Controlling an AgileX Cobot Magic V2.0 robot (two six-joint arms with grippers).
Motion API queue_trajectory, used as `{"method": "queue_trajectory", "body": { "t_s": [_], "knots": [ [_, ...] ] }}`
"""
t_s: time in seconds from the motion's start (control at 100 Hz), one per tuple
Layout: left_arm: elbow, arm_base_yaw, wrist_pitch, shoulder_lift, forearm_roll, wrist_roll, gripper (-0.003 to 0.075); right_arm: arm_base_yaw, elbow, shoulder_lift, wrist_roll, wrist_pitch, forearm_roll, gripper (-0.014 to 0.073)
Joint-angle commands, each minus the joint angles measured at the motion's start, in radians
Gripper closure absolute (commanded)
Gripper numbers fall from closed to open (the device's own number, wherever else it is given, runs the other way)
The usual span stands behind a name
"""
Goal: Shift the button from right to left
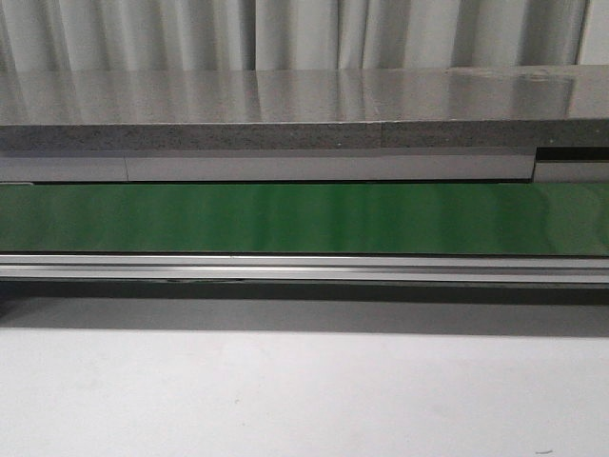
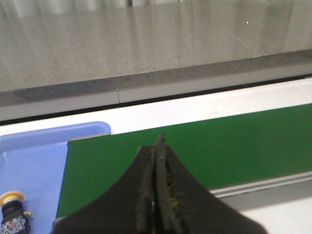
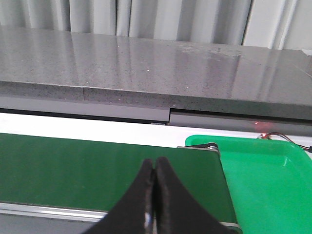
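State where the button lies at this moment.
Only the left wrist view shows the button: it lies in the blue tray just off the end of the green belt.

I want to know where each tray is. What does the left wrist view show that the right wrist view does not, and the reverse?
Only the left wrist view shows a blue tray at the belt's end, with the button lying in it, yellow cap and black body. Only the right wrist view shows a green tray at the belt's other end; no button is visible in the part shown. Both show the green belt, the grey counter behind it, and a shut end effector: left end effector, right end effector.
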Motion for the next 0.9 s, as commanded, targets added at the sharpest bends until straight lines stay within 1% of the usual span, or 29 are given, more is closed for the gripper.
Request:
{"method": "queue_trajectory", "body": {
  "t_s": [0.0,0.1,0.17,0.24,0.29,0.49,0.71,0.76,0.8,0.89],
  "knots": [
    [0.036,-0.006,-0.215,-0.025,0.016,-0.01,0.0741,0.002,-0.027,0.009,0.001,-0.067,-0.01,0.066],
    [0.134,0.003,-0.382,-0.067,0.039,-0.013,0.0741,0.002,-0.027,0.009,0.001,-0.067,-0.01,0.066],
    [0.192,0.017,-0.442,-0.096,0.05,-0.062,0.0741,0.002,-0.027,0.009,0.001,-0.067,-0.01,0.066],
    [0.239,0.034,-0.44,-0.124,0.088,-0.135,0.0741,0.002,-0.027,0.009,0.001,-0.067,-0.01,0.066],
    [0.275,0.044,-0.438,-0.144,0.104,-0.149,0.0741,0.002,-0.027,0.009,0.001,-0.067,-0.01,0.066],
    [0.395,0.058,-0.442,-0.269,0.099,-0.149,0.0741,0.002,-0.027,0.009,0.001,-0.067,-0.01,0.066],
    [0.538,0.058,-0.442,-0.473,0.075,-0.149,0.0741,0.002,-0.027,0.009,0.001,-0.067,-0.01,0.066],
    [0.567,0.064,-0.486,-0.462,0.075,-0.149,0.0741,0.002,-0.027,0.01,0.001,-0.067,-0.01,0.066],
    [0.564,0.066,-0.437,-0.46,0.075,-0.149,0.0741,0.002,-0.027,0.01,0.001,-0.066,-0.01,0.066],
    [0.564,0.07,-0.416,-0.467,0.075,-0.149,0.0741,0.002,-0.027,0.01,0.001,-0.066,-0.01,0.066]
  ]
}}
